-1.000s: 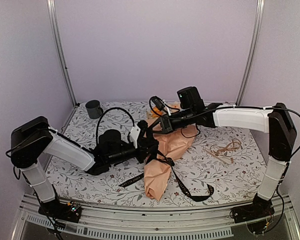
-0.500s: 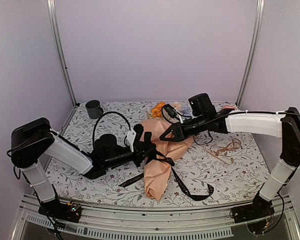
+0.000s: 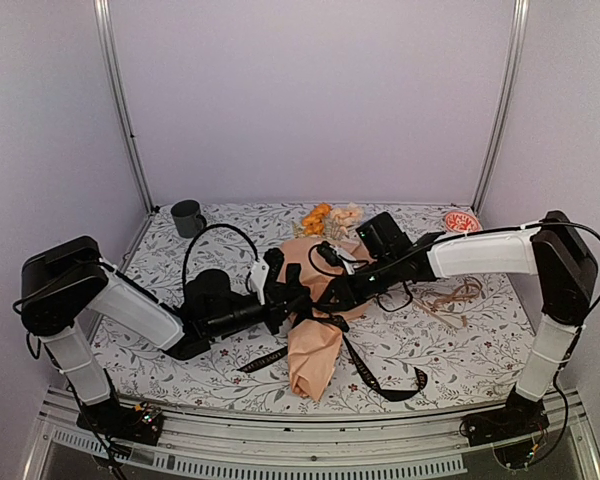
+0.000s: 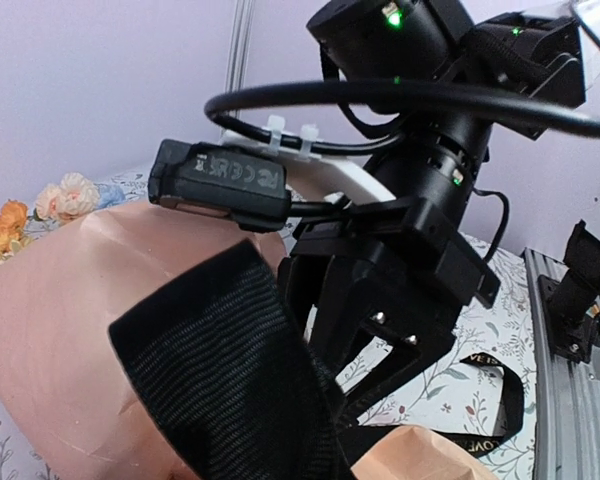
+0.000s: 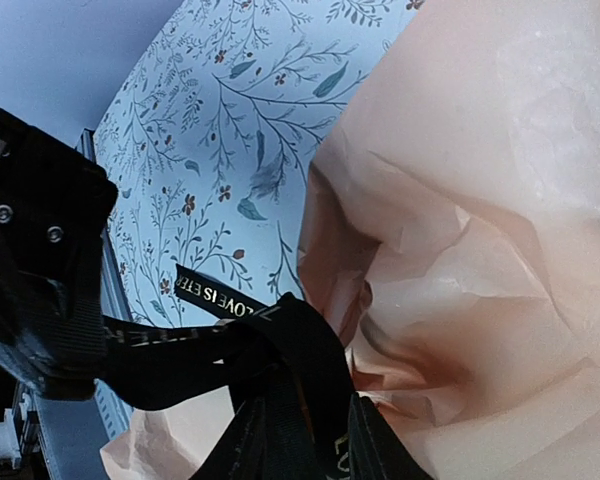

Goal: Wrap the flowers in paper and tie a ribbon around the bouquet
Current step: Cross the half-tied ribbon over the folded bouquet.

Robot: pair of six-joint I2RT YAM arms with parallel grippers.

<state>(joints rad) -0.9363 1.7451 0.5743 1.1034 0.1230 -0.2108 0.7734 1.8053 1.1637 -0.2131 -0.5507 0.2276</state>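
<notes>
A: The left pincer (image 3: 298,298) is clamping the ribbon (image 5: 280,340) tight. The right pincer (image 4: 355,395), jaws standing slightly apart, is hovering at the crossing on top.

B: And the bouquet (image 3: 315,345)?

A: It is lying mid-table (image 3: 450,350), with the paper (image 5: 480,250) narrowing toward us and the flowers (image 3: 332,214) poking out the far end.

B: Then I'd say the left should be holding tension while the right is taking a loose tail low, so the band is cinching the paper rather than slipping.

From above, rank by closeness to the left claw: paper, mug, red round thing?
1. Paper, right beside the left claw, table's middle.
2. Mug, back left corner.
3. Red round thing, back right.
</notes>
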